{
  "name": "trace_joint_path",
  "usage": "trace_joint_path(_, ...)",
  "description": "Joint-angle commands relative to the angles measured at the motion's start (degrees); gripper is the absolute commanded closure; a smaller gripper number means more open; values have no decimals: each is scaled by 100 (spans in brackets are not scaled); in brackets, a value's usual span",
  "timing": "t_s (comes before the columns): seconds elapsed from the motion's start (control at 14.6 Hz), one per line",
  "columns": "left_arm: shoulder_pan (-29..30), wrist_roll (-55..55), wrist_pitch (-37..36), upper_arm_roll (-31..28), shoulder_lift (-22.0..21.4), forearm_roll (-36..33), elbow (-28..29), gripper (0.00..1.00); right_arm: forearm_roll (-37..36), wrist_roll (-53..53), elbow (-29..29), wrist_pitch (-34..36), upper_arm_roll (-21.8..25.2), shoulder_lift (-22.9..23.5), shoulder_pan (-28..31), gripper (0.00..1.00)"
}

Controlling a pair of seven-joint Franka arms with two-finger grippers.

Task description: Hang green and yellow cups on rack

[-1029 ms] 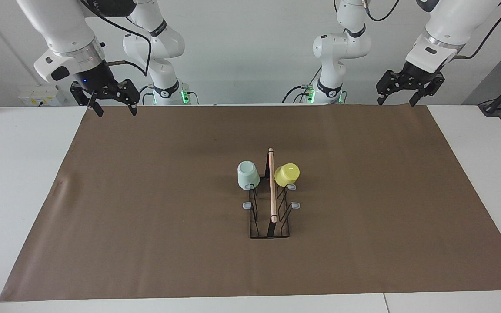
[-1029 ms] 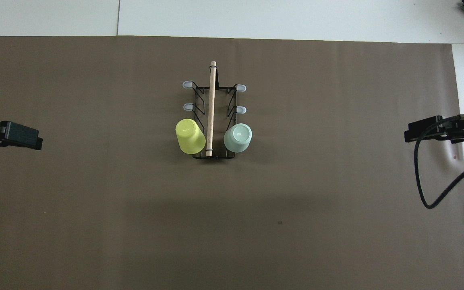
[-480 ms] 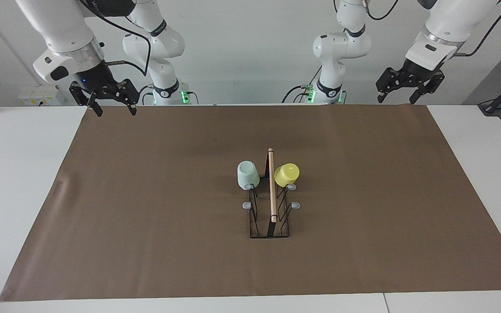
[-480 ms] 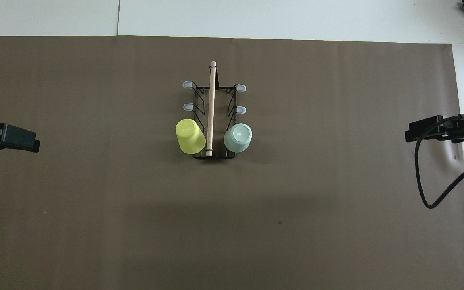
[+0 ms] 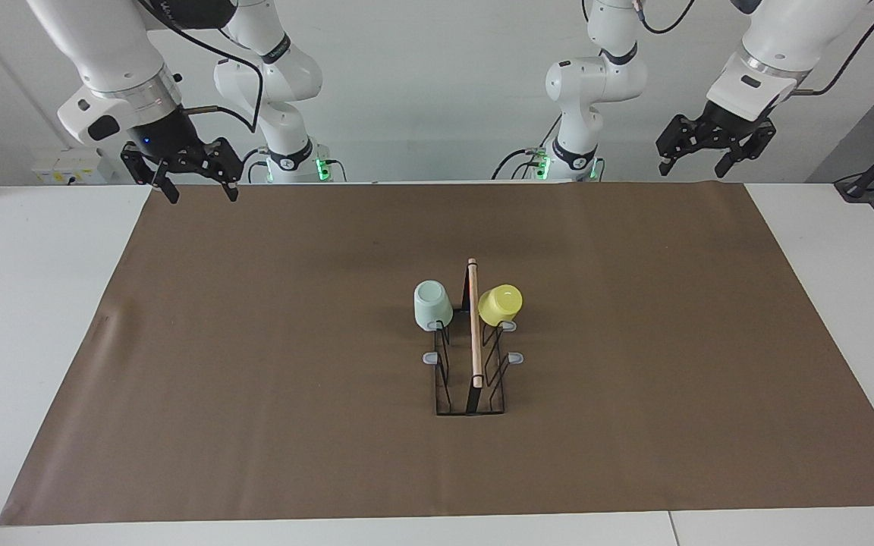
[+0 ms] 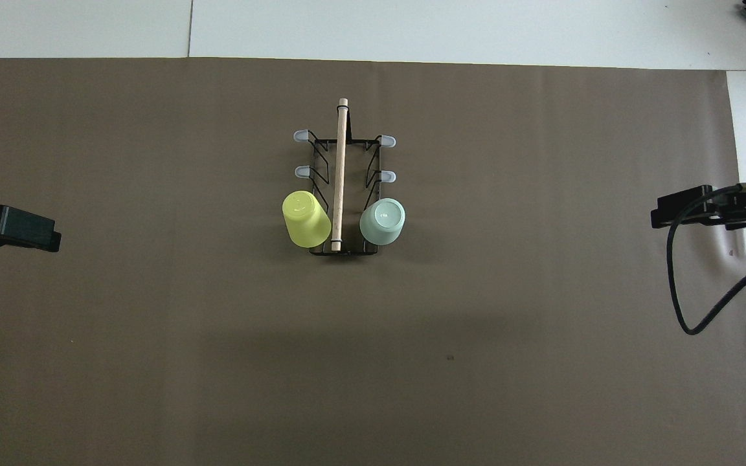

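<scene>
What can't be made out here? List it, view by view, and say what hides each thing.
- Prongs under the green cup and yellow cup: both views, covered by the cups themselves.
- Cup mouths: both views, turned down and away.
- Left gripper and right gripper: overhead view, cut off by the side edges.
- Rack base wires: overhead view, partly covered by the wooden rod.

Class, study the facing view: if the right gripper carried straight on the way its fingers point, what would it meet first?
The right gripper points steeply down, so it would probably first meet the brown mat towards its left side, though depth is uncertain.
</scene>
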State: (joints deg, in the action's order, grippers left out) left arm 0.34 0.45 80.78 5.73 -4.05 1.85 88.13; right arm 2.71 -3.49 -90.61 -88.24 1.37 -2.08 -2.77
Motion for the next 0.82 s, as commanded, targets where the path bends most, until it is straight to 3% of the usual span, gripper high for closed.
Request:
trace_joint_path(0.0, -17, 87, -98, 7, -122, -71, 37, 0, -104, 41, 149, 44, 48, 94, -57, 0)
trace_joint_path(0.75, 45, 43, 78, -19, -122, -18, 55, 0, -104, 32, 140, 0, 57, 94, -57, 0)
